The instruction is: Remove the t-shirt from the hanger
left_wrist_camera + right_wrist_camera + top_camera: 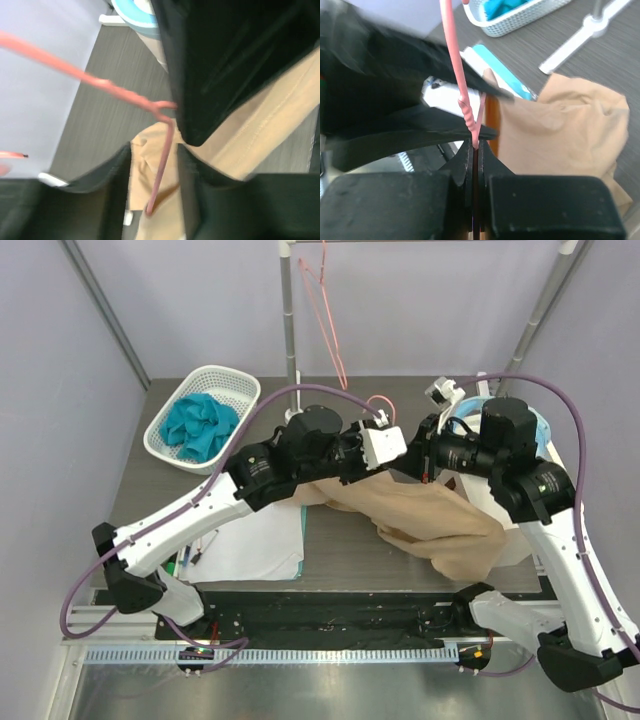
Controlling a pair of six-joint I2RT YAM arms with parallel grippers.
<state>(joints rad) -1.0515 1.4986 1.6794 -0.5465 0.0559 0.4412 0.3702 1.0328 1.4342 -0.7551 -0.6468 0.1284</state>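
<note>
Centrally, over the dark bench (350, 555), two black robot arms are seen meeting above a tan t-shirt (430, 520). It hangs crumpled above the surface, spread from the middle toward 4 o'clock. A pink wire hanger (470, 117) appears to be threaded into its upper end. The right gripper (475, 147) has its fingers pressed fully together on the hanger's twisted neck. The left gripper (155, 150) has its fingers partly apart. The hanger's wire runs through the gap above the fabric, and nothing is clamped.

The step in hand is judged to be freeing the cloth from the wire. It would be done best with the neck firmly pinched by the right fingers. Fabric alone, near the collar, would then be taken by the left fingers and drawn off one shoulder of the hanger, then the other. Wire caught together with cloth would drag the hanger along.

From above, the shirt's long axis is seen running from about 10 o'clock to 4 o'clock. The hanger's hook points toward 12 o'clock, its neck rising straight away from the right fingers.
</note>
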